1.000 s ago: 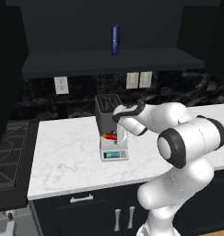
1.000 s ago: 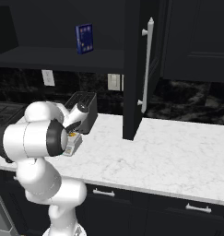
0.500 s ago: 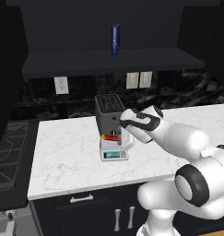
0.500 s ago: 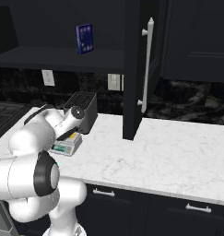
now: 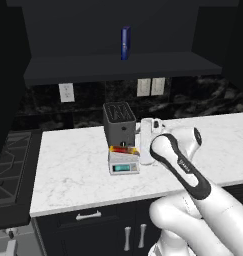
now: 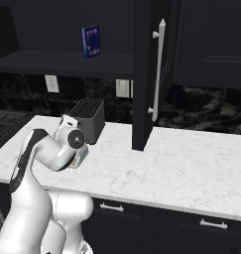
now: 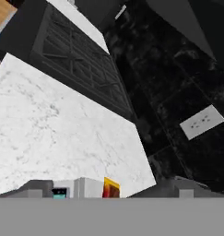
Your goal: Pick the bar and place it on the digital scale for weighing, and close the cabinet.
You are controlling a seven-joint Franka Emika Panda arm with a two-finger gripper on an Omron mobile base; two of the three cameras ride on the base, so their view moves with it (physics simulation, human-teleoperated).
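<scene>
One white marble table [image 5: 73,165] runs the width of the room, dark drawers with silver pulls under its near edge. Far left, a black cooktop [image 5: 10,150] sits flush beside the marble. Behind, a black veined backsplash carries a white outlet [image 5: 66,92] on the left and a pair of switch plates [image 5: 151,86] further right. Above, a dark open shelf [image 5: 118,65] holds a tall blue box [image 5: 125,43], upright.

Mid-table: the digital scale [image 5: 124,163], teal display facing near. The bar [image 5: 123,149] lies flat on its top plate, red and yellow wrapper showing. Just behind the scale, touching or nearly so, stands a dark grey slotted box [image 5: 119,124].

Right of the scale, the claw [image 5: 147,142] hangs beside it; cannot tell from the pictures how wide it stands; nothing seen pinched.

Further right, in the right base view, the cabinet [image 6: 201,44] door [image 6: 144,74] stands swung open, edge-on over the table, long silver handle [image 6: 158,67] vertical.
</scene>
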